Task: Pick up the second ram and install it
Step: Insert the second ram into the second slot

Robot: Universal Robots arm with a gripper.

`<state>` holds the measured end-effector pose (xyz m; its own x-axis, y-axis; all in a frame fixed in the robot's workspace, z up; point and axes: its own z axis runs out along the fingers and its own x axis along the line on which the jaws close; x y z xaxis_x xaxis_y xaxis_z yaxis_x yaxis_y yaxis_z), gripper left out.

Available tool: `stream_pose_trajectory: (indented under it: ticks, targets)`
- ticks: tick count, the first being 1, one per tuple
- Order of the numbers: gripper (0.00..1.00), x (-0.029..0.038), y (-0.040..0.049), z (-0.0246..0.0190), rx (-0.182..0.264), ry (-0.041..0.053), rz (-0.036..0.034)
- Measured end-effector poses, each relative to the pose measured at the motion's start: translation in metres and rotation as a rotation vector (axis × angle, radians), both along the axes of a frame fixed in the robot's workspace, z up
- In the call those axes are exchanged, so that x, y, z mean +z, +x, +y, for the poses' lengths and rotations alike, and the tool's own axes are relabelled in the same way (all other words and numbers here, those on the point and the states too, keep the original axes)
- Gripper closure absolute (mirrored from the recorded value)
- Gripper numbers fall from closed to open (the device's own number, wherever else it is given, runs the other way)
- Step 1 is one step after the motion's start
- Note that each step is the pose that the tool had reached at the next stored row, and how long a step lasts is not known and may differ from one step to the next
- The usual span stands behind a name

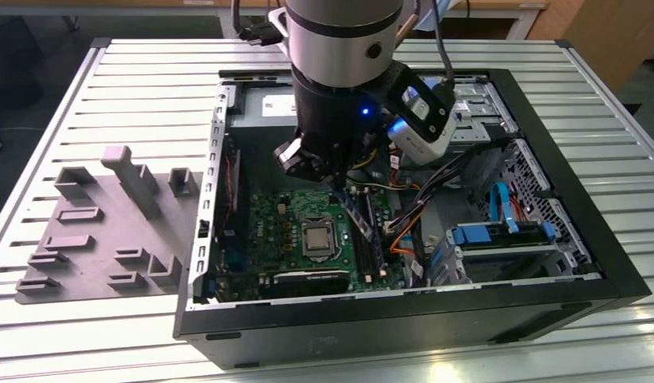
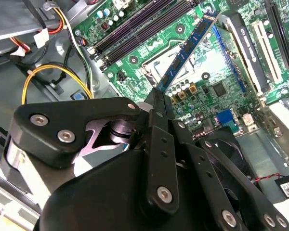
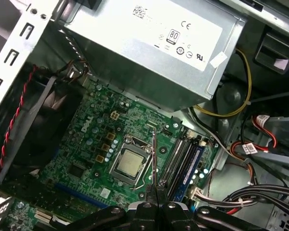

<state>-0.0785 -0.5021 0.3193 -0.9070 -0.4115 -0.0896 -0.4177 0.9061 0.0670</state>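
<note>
Black and narrow, the two fingers of my gripper [image 2: 159, 96] are drawn together flat on the second ram [image 2: 190, 45]. They clamp one end of it, so the rest of the dark, chip-studded stick juts out past the fingertips. I hold it inside the open computer case [image 1: 412, 319], which sits on the slatted metal table [image 1: 146, 72], over the green board [image 1: 295, 231]. In the first wrist view the stick [image 3: 154, 159] shows edge-on as a thin line running out from my gripper [image 3: 156, 204]. It lies between the processor socket [image 3: 130, 163] and the long black slots [image 3: 180, 156], roughly parallel to the slots and beside them, not seated in one. Whether its edge touches the board I cannot tell. A silver power supply box [image 3: 149, 43] borders the board at the slots' far ends. The grey moulded tray [image 1: 93, 239] lies on the table outside the case, towards the table's edge on the exterior view's left.
</note>
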Motion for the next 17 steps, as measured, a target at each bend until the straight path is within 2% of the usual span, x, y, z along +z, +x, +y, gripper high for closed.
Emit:
stream_pose_trajectory:
  ticks: [17]
  targets:
    - [0.89, -0.0001, 0.0, 0.0, -0.116, -0.0002, 0.0]
